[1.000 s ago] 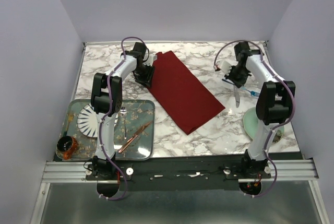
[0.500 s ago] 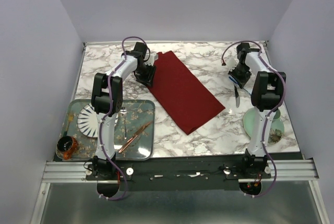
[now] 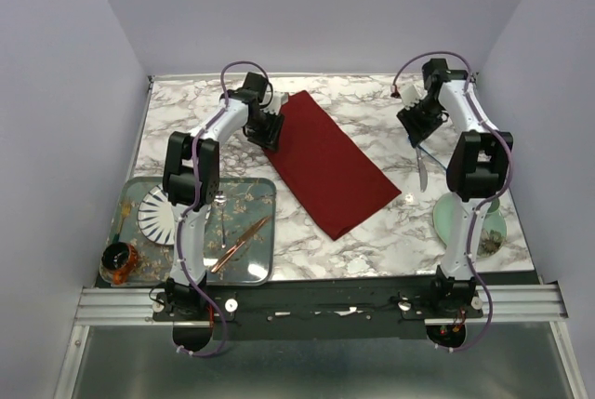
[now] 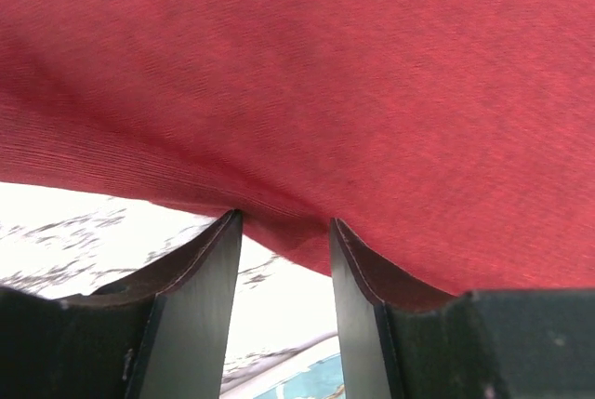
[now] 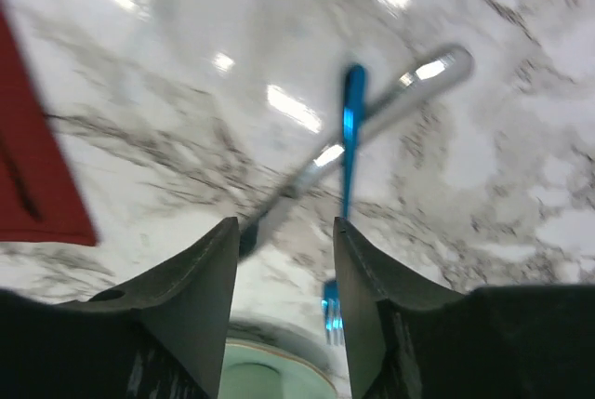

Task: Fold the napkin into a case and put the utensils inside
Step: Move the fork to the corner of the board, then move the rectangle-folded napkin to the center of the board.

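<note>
Two items lie crossed on worktop (image 5: 139, 64): blue fork (image 5: 351, 129), silvery utensil (image 5: 414, 87), just beyond right fingers (image 5: 204, 269), spread wide, empty; right arm nearer. Case (image 3: 330, 162) at their 9 o'clock, long axis 11-to-5; left fingers (image 4: 195, 278) apart, tips at its edge.

Napkin (image 3: 330, 162) central on table (image 3: 372, 232), crossed utensils (image 5: 347, 143) right of it, tray (image 3: 256, 264) near left, plate (image 3: 448, 218) near right

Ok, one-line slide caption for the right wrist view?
Right gripper, jaws apart, above a blue-handled fork crossing a silvery utensil on the marble table, corner of the maroon napkin at left.
</note>
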{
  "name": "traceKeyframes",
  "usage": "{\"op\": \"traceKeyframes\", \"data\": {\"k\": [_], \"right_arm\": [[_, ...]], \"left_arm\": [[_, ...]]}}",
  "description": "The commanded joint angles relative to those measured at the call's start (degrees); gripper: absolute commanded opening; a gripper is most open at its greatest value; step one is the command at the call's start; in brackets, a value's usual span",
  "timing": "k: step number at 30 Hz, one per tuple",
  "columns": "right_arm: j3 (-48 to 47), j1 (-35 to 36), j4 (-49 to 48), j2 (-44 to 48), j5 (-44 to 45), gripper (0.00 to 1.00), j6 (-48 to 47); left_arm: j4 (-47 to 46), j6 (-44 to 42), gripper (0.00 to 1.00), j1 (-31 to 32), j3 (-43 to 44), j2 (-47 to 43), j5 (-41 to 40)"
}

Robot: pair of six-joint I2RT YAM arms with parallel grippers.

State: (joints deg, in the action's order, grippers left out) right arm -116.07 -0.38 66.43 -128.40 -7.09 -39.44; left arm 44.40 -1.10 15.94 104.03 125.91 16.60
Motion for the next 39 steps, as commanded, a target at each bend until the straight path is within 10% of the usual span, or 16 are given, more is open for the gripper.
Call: {"op": "traceKeyframes", "data": {"k": [1,22,39], "right_arm": [[3.12,7.23,2.48,4.30,-14.42,0.49,2.96],[21.91,19.71,-2.81,3.41,-15.23,0.17,3.23],[37.50,27.72,-1.13,16.05,-44.49,0.32,12.46]], "left_arm": [[-0.28,0.84,0.50,2.25,0.83,-1.19,2.65],[-1.79,3.30,0.51,1.99,-4.46,-3.84,2.47],[7.62,-1.26,0.33,6.55,9.95,10.75,5.11]]}}
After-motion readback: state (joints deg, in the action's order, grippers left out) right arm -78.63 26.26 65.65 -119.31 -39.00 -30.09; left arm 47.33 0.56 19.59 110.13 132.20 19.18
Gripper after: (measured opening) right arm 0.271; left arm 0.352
